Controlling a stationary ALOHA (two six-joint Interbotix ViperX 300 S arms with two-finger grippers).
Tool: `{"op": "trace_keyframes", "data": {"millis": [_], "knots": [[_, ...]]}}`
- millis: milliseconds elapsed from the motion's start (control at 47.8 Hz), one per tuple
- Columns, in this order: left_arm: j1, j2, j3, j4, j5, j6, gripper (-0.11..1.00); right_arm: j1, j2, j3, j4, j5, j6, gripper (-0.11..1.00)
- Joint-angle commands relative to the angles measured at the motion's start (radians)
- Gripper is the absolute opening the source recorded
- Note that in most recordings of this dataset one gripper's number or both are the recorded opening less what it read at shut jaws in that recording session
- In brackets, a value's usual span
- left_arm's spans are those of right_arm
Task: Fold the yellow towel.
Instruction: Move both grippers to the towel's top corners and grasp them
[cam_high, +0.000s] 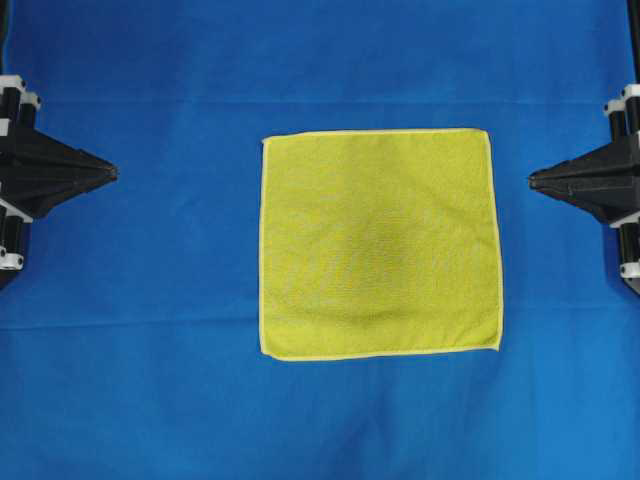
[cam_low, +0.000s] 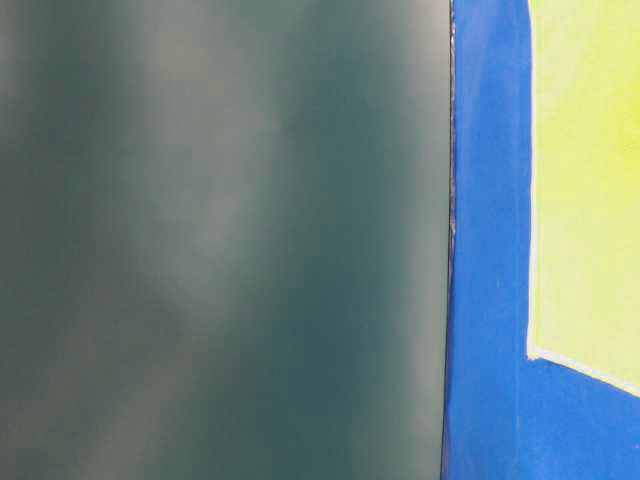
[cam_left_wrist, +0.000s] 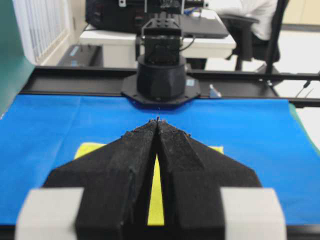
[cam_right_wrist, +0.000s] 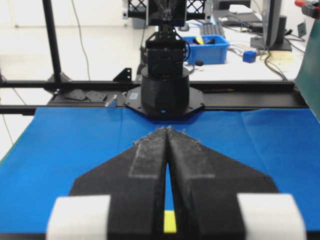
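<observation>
The yellow towel (cam_high: 380, 243) lies flat and unfolded on the blue cloth, a square with a paler hem. Its near corner also shows at table level (cam_low: 585, 180). My left gripper (cam_high: 112, 172) hovers at the left edge, well clear of the towel, tips pressed together and holding nothing. In the left wrist view the left gripper (cam_left_wrist: 157, 120) points across the table, with the towel (cam_left_wrist: 90, 149) showing behind and between its fingers. My right gripper (cam_high: 533, 180) sits at the right edge, shut and empty. In the right wrist view, below the right gripper (cam_right_wrist: 166, 129), a sliver of towel (cam_right_wrist: 170, 221) peeks through.
A blue cloth (cam_high: 150, 350) covers the whole table. Each wrist view faces the opposite arm's black base (cam_left_wrist: 161, 80) (cam_right_wrist: 165, 92) at the far end. A dark green panel (cam_low: 220, 240) fills the left of the table-level view.
</observation>
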Motion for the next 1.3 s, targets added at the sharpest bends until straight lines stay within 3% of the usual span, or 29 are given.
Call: {"op": "trace_keyframes", "data": {"millis": [0,126,293,607,711,879,941,1046,1276], "knots": [[0.018,0.025,-0.038,-0.028,0.017,-0.014,0.00,-0.003,0.014,-0.035,0.000,-0.002,-0.005,0.00],[0.037,0.071,-0.040,-0.028,0.029,-0.014,0.00,-0.015,0.023,-0.063,0.005,0.094,0.000,0.00],[0.083,0.195,-0.060,-0.028,0.028,-0.005,0.00,-0.091,0.054,-0.098,0.006,0.261,0.021,0.00],[0.166,0.417,-0.133,-0.028,0.028,-0.017,0.02,-0.321,0.179,-0.092,0.006,0.390,0.066,0.01],[0.189,0.494,-0.166,-0.028,0.026,-0.017,0.25,-0.387,0.258,-0.095,0.002,0.414,0.066,0.06],[0.250,0.650,-0.213,-0.028,0.015,-0.018,0.74,-0.492,0.414,-0.103,-0.014,0.426,0.064,0.54],[0.273,0.707,-0.230,-0.028,0.005,-0.018,0.85,-0.517,0.479,-0.104,-0.034,0.420,0.064,0.60],[0.310,0.813,-0.264,-0.028,-0.012,-0.018,0.85,-0.540,0.569,-0.104,-0.041,0.396,0.064,0.55],[0.333,1.055,-0.337,-0.029,-0.066,-0.018,0.85,-0.549,0.739,-0.109,-0.044,0.298,0.064,0.55]]}}
